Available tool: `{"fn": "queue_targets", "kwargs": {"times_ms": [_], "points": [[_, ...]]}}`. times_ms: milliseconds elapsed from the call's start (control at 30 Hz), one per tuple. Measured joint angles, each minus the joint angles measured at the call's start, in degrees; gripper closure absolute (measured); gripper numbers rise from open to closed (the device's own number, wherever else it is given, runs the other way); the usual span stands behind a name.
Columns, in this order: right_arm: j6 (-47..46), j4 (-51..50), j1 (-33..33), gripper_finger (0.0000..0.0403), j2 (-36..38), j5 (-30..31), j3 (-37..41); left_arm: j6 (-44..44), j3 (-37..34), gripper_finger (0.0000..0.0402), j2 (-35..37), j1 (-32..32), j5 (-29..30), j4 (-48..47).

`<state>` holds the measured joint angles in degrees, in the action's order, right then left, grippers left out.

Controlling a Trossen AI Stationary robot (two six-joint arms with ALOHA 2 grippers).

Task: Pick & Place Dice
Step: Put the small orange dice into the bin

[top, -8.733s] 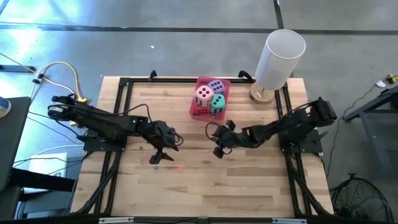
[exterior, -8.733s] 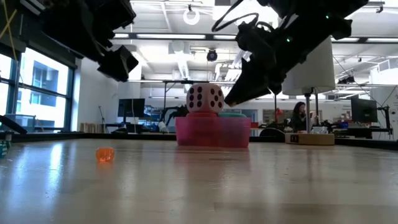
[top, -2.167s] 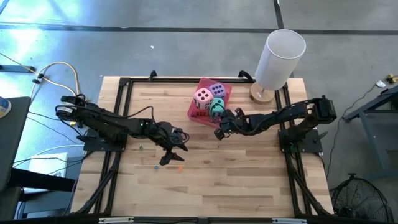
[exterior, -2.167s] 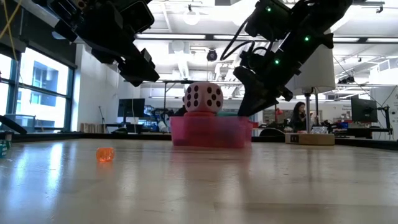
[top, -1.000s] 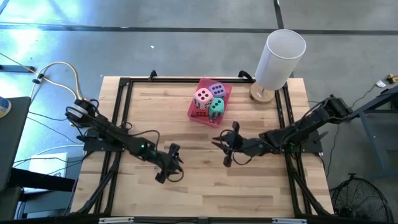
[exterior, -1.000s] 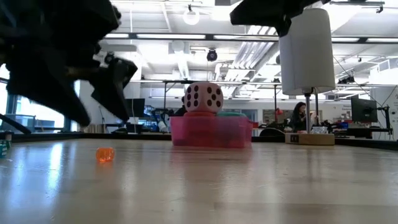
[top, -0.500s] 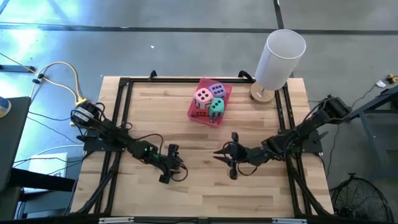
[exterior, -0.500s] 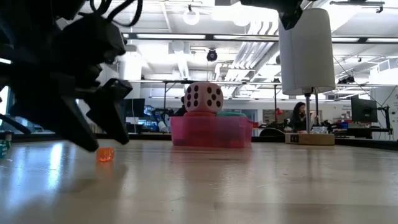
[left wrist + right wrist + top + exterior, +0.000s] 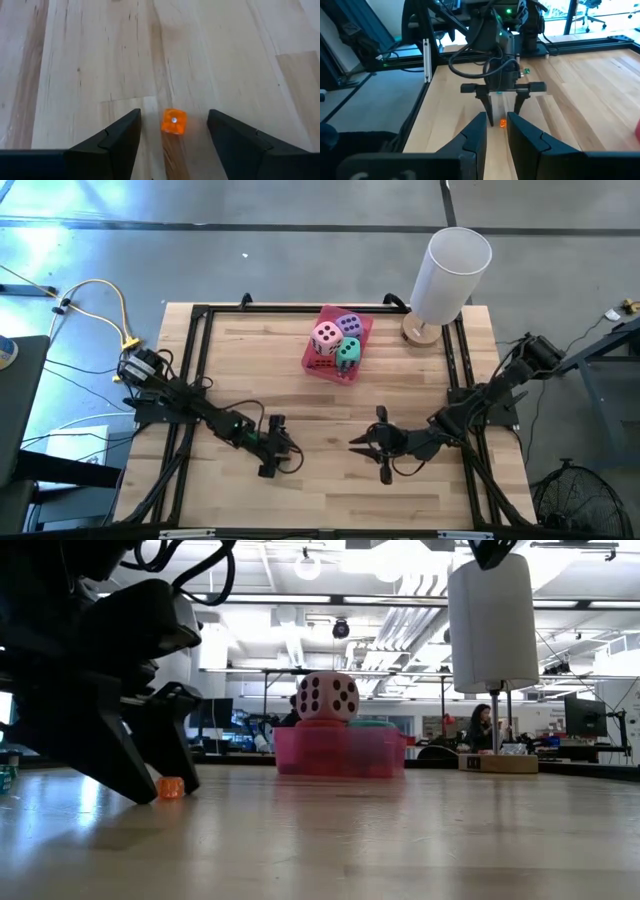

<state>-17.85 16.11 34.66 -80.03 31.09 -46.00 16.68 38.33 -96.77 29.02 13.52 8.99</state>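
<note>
While its 2 dark angular fingers (image 9: 117,135) stand apart and low over the table (image 9: 320,490), the left tool (image 9: 172,137) straddles a tiny orange cube (image 9: 173,122) without touching it. That cube is translucent with a pale pip, sharp-edged and hard-looking, and lies loose on the pale wood between the fingers. It is 1 of the dice.

Across from it, the right tool (image 9: 362,444) hovers high near the front middle of the table, fingers drawn close with only a slim gap, gripping nothing.

Farther back, well apart from both tools, sits a pink translucent tray (image 9: 310,362) near the rear edge. In it rest the pink die (image 9: 326,336), the purple die (image 9: 348,324) and the teal die (image 9: 348,352), packed touching each other; a red face shows just beneath the pink one. Each has rounded corners, a matte skin and dark pips.

They look like light foam, so they should squash a little under pressure and grip well rather than slip. Taking 1 across 2 opposite flat faces, from above, seems the safest hold.

Beside the tray stands a tall white cylinder (image 9: 450,275) on a round wooden base
</note>
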Motion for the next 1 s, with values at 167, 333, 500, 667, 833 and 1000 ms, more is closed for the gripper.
{"fn": "queue_targets", "kwargs": {"times_ms": [167, 333, 500, 667, 833, 1000], "points": [[0.21, 0.57, -0.26, 0.0338, 0.0, 0.12, 0.0, -0.11, 0.01, 0.0199, -0.04, 0.66, -0.04, -0.7], [1.43, 1.63, -1.03, 0.0338, 0.0, 0.29, 0.0, -0.3, 0.02, 0.0232, -0.09, 1.43, -0.09, -2.03], [0.5, 1.52, -0.73, 0.0338, 0.0, 0.28, 0.0, -0.35, -0.03, 0.0278, -0.13, 2.32, 1.2, -2.15], [-0.74, 1.28, 0.63, 0.0338, 0.0, 0.27, 0.0, -0.48, -0.04, 0.0323, -0.15, 2.38, 1.31, -2.17], [-0.05, 1.29, 0.71, 0.0338, 0.0, 0.27, 0.0, -4.77, -0.09, 0.0357, -0.17, 2.24, 3.82, -1.96], [-1.54, 1.57, 0.28, 0.0338, -1.14, 0.36, 0.0, -5.56, -0.26, 0.0355, -0.24, 2.28, 6.54, 1.3]]}}
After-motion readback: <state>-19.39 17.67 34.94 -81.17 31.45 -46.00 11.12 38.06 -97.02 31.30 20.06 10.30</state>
